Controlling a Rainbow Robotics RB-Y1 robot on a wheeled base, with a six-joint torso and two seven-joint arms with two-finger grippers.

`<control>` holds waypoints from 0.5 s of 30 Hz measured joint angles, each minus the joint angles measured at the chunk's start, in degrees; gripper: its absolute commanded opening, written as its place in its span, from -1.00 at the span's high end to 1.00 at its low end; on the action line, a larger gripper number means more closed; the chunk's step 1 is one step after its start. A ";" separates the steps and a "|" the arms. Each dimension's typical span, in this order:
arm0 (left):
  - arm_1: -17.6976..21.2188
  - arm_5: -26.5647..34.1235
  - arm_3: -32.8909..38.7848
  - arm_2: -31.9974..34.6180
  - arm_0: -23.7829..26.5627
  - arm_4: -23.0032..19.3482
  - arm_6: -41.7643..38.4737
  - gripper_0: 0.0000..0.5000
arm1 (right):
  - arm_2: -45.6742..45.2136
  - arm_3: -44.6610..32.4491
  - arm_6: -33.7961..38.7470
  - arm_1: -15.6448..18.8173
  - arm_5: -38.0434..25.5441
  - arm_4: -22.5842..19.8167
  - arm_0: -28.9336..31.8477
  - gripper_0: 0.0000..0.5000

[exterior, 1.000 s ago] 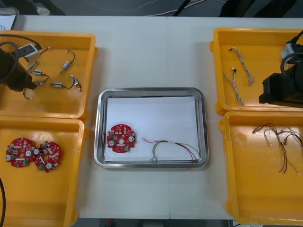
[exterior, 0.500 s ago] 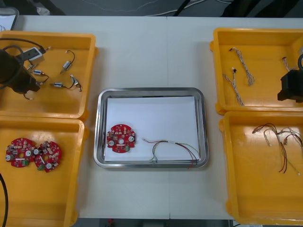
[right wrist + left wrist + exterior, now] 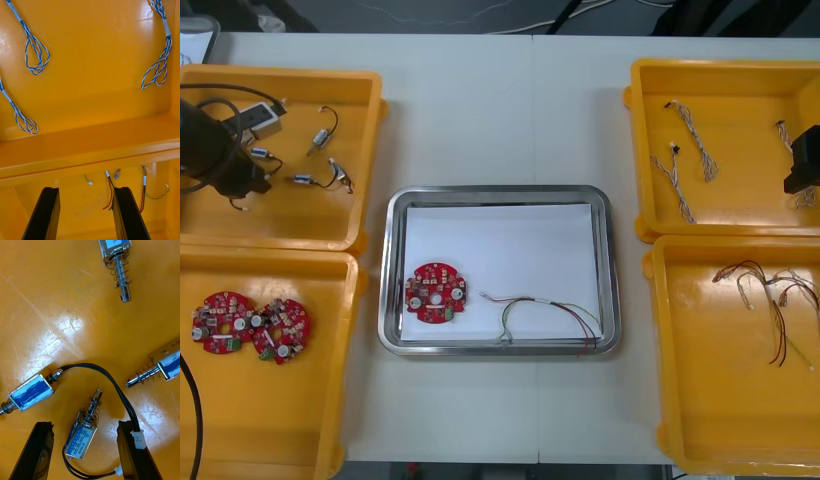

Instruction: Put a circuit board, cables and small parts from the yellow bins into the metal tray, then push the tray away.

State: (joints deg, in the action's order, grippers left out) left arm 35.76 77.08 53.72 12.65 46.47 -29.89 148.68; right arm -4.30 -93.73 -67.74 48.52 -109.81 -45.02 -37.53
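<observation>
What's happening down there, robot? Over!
Left gripper open over a small metal part in far left bin. Right gripper open above right bins. Tray holds circuit board and cable. Nothing blocking.

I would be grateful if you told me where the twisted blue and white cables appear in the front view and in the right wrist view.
Front view: the blue and white cables lie in the far right yellow bin, beside the right gripper.
Right wrist view: the same cables lie on that bin's floor, beyond the open fingers.
Shared landmark: the wall between the two right bins, crossing just past the fingers in the wrist view.
</observation>
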 measured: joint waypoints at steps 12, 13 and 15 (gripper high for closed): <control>-0.20 -1.24 -0.66 -0.54 0.00 0.15 0.00 -0.51 | 0.10 1.25 -0.27 0.00 0.04 0.05 -1.73 -0.64; -0.21 -1.29 -0.66 -0.54 0.00 0.15 0.00 -0.34 | 0.12 1.26 -0.36 0.00 0.09 0.06 -1.74 -0.63; -0.21 -1.37 -0.66 -0.54 0.00 0.15 0.00 -0.01 | 0.22 1.29 -0.59 0.00 0.42 0.06 -1.74 -0.63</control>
State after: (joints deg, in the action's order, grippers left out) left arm 35.56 75.71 53.06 12.11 46.47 -29.74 148.68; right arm -4.08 -92.44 -68.33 48.52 -109.39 -44.96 -39.27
